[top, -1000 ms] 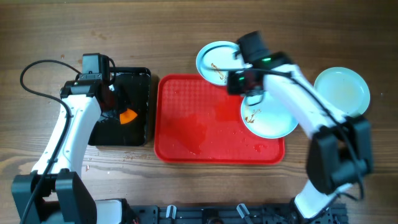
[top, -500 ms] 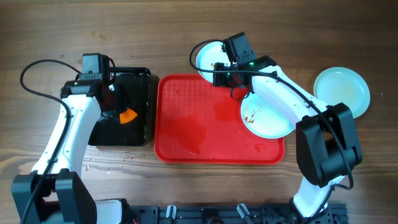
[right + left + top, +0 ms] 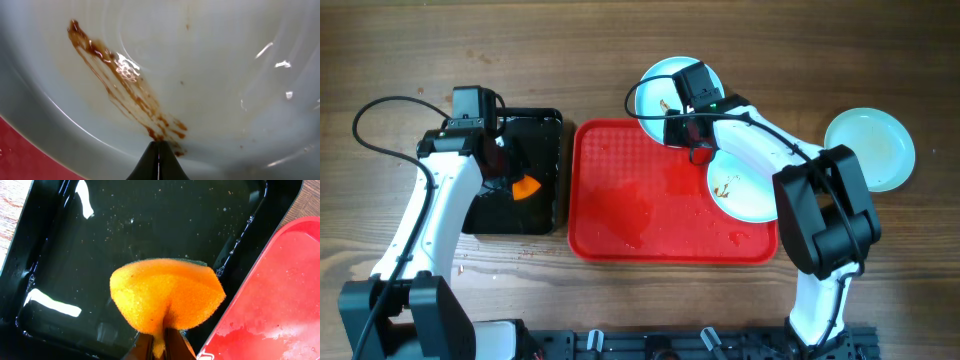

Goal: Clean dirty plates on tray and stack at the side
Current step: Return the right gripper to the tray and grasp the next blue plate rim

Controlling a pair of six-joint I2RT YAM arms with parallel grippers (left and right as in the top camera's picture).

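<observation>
Pinching near rim of smeared plate [image 3: 655, 90] with right gripper [image 3: 159, 157], at far edge of tray [image 3: 630, 200]. On its right end, second plate [image 3: 750, 190]; third plate [image 3: 870, 148] on table [image 3: 620, 40], further right. Squeezing sponge [image 3: 165, 292] with left gripper [image 3: 159, 342] over black tray [image 3: 150, 215].

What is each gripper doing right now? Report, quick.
Left gripper: closed, holding the orange sponge.
Right gripper: closed on the rim of the smeared plate.

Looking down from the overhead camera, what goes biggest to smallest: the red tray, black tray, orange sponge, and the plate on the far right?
1. red tray
2. black tray
3. far-right plate
4. orange sponge, clearly the smallest
</observation>
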